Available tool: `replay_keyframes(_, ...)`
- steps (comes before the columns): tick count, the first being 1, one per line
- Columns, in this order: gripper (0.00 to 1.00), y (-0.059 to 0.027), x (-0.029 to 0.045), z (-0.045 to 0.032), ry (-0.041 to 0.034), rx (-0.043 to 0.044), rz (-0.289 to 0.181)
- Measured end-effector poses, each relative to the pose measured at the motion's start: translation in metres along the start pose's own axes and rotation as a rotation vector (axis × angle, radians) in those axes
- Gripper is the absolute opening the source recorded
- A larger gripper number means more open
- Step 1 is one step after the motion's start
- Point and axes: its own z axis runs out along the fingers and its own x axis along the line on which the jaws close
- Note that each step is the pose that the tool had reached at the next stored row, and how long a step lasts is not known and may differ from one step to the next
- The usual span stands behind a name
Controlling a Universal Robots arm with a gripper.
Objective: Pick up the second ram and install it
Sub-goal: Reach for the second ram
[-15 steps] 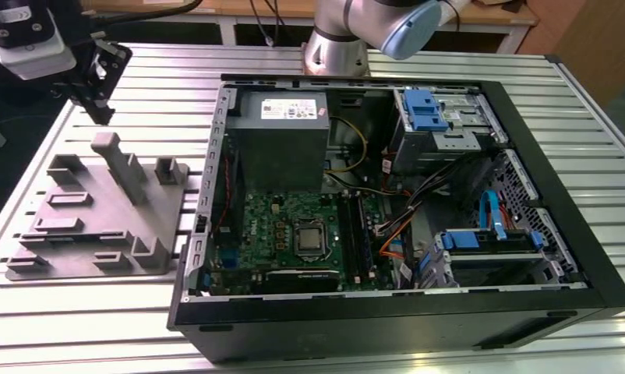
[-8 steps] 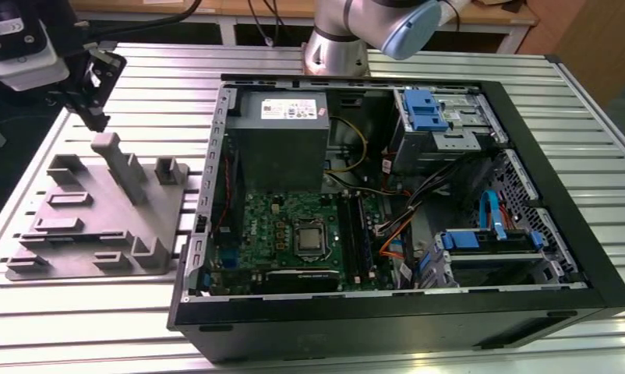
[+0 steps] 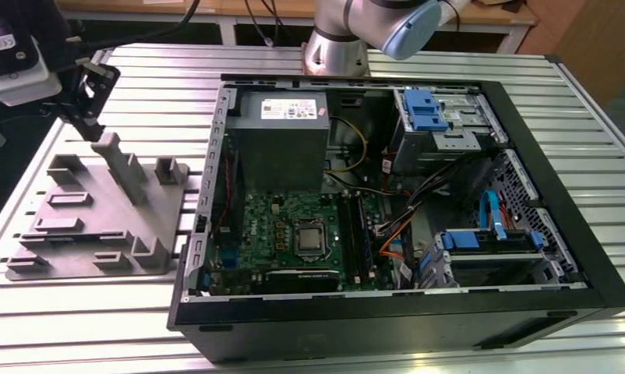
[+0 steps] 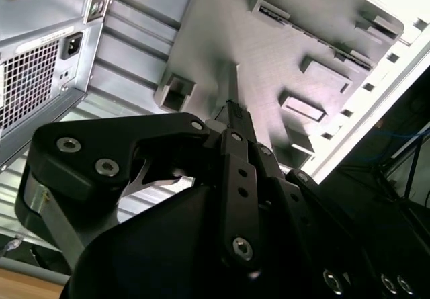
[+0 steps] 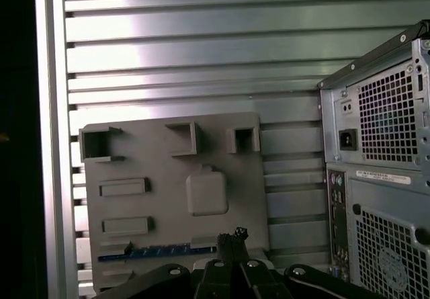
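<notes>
Blue-green second ram [image 5: 158, 252] sits in grey holder [image 5: 168, 211] on surface [image 5: 201, 57], beside PC case [image 5: 383, 198], not picked yet. Gripper [image 5: 232, 236] hovers near its end, jaws pinched narrow, empty afaict. Progress: approach only; grasp + install all left.

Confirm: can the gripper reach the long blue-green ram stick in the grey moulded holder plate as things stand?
Likely yes. In the first wrist view the gripper hangs off one end of the long blue-green ram stick in the grey moulded holder plate; nothing covers the stick.
</notes>
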Motion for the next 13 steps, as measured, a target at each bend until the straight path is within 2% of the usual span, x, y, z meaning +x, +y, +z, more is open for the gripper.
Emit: replay_keyframes(13,0.07,-0.0119,0.0112,0.0119,0.0001,0.0,0.0)
